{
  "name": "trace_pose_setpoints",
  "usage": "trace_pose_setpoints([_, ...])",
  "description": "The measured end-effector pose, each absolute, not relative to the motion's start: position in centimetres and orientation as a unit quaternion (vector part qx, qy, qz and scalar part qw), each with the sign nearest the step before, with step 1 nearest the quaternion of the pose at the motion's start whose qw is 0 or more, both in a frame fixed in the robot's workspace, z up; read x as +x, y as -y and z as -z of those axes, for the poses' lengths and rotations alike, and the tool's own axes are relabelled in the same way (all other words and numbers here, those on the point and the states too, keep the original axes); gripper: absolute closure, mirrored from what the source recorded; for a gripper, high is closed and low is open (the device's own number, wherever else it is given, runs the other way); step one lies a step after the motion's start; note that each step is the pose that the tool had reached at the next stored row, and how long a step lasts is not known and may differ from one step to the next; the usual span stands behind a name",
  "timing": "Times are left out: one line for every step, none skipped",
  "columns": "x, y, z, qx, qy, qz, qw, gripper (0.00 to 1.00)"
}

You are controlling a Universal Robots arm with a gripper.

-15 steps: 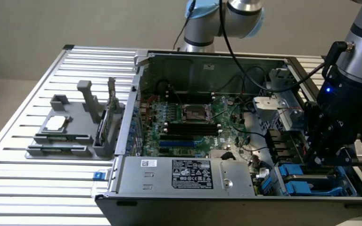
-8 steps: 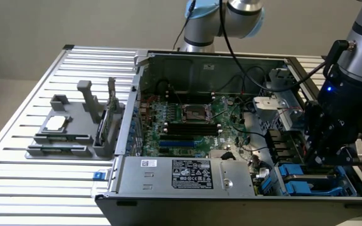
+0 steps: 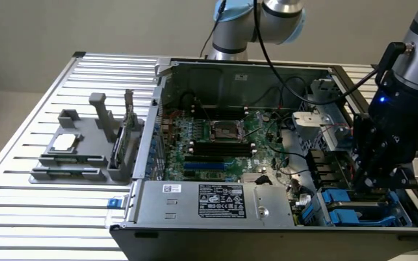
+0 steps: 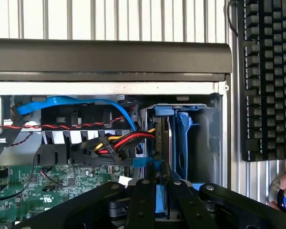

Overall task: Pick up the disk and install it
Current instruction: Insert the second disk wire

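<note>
Exterior view first: you see an open computer case [image 3: 267, 136] lying on a slatted metal table [image 3: 20, 217], with the motherboard [image 3: 216, 141] exposed in the middle and a grey power-supply box [image 3: 216, 204] along the near edge. A grey fixture stand [image 3: 85, 147] sits on the table toward the exterior view's left, a small silver chip [image 3: 63, 142] resting on it. Your gripper [image 3: 372, 187] reaches down into the drive bay at the exterior view's right corner of the case, its black fingers nearly together, just above blue plastic carriers [image 3: 343, 209]. Wrist view next: the gripper's fingers [image 4: 145, 200] stand close together on a thin blue-edged piece, the disk [image 4: 163, 143], which sits upright on edge in the bay beside another blue carrier [image 4: 183, 143]. Red, yellow and black cables [image 4: 119, 143] and a blue cable [image 4: 62, 104] run next to the bay. A black keyboard [image 4: 269, 81] lies outside the case, and a person's hand [image 4: 283, 193] shows at the edge.
</note>
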State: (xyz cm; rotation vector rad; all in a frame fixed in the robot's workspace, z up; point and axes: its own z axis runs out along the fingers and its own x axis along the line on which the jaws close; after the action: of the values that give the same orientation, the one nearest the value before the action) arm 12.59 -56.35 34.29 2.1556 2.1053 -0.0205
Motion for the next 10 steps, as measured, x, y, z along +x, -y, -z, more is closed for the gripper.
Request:
trace_pose_setpoints([12.59, 56.35, -34.26, 0.714, -0.697, 0.006, 0.063, 0.84])
trace_pose_setpoints([12.60, 56.34, -34.24, 0.714, -0.697, 0.005, 0.062, 0.84])
trace_pose_setpoints([12.61, 56.34, -34.22, 0.715, -0.697, 0.004, 0.061, 0.84])
trace_pose_setpoints([12.62, 56.34, -34.21, 0.715, -0.696, 0.004, 0.061, 0.84])
trace_pose_setpoints([12.64, 56.35, -34.20, 0.716, -0.696, 0.004, 0.061, 0.84])
trace_pose_setpoints([12.64, 56.36, -34.20, 0.716, -0.695, 0.004, 0.061, 0.84])
trace_pose_setpoints([12.64, 56.38, -34.20, 0.717, -0.694, 0.004, 0.061, 0.84])
trace_pose_setpoints([12.64, 56.41, -34.20, 0.717, -0.694, 0.004, 0.061, 0.84])
trace_pose_setpoints([12.64, 56.43, -34.20, 0.718, -0.694, 0.005, 0.061, 0.84])
trace_pose_setpoints([12.64, 56.45, -34.19, 0.718, -0.694, 0.005, 0.061, 0.84])
